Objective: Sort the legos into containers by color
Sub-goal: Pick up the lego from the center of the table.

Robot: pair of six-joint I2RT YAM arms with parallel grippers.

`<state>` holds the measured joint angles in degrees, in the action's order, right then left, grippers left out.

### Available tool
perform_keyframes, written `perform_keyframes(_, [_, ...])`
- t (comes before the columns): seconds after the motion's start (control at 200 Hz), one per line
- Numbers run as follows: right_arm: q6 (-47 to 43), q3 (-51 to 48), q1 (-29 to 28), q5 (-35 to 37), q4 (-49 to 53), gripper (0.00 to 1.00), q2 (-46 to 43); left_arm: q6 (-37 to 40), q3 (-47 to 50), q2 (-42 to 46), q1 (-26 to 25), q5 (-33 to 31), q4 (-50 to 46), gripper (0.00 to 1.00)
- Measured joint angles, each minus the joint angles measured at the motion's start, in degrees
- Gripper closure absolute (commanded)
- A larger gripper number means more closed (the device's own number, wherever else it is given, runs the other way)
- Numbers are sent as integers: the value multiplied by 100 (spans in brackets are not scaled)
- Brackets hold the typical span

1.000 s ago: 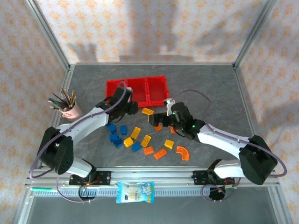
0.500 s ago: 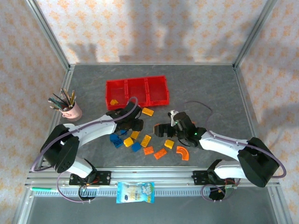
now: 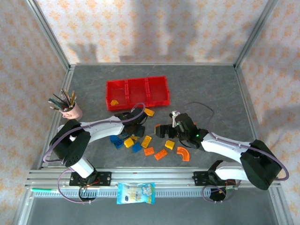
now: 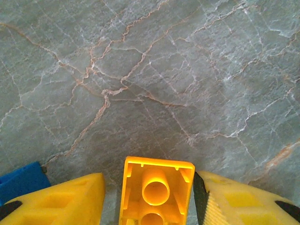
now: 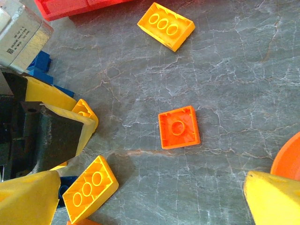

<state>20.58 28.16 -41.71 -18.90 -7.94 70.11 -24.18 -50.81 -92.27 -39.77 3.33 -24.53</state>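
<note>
The red containers (image 3: 136, 78) stand at the back of the table, with one yellow piece (image 3: 115, 102) in the left bin. Loose yellow, blue and orange legos lie in front of them. My left gripper (image 3: 134, 131) (image 4: 152, 192) is low over the table and open. A yellow brick (image 4: 157, 187) sits between its fingers, against the right pad, with a gap on the left. My right gripper (image 3: 162, 131) (image 5: 150, 201) is wide open, just short of an orange square brick (image 5: 178, 127) lying underside up.
A pink pen cup (image 3: 71, 111) stands at the left and a snack packet (image 3: 136, 193) lies on the front rail. An orange arc (image 3: 183, 153), yellow bricks (image 5: 166, 26) (image 5: 90, 188) and a blue brick (image 4: 21, 178) lie close around both grippers.
My left gripper left the red tray, with a yellow piece now in the left bin, and came down around a yellow brick. My right gripper shifted nearer and lower.
</note>
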Motion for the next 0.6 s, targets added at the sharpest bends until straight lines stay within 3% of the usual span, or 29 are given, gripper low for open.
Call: perform_keyframes(0.596, [-46,2,0,122,-22,0,-17,-2,-13,-94,-17,-129,11,69])
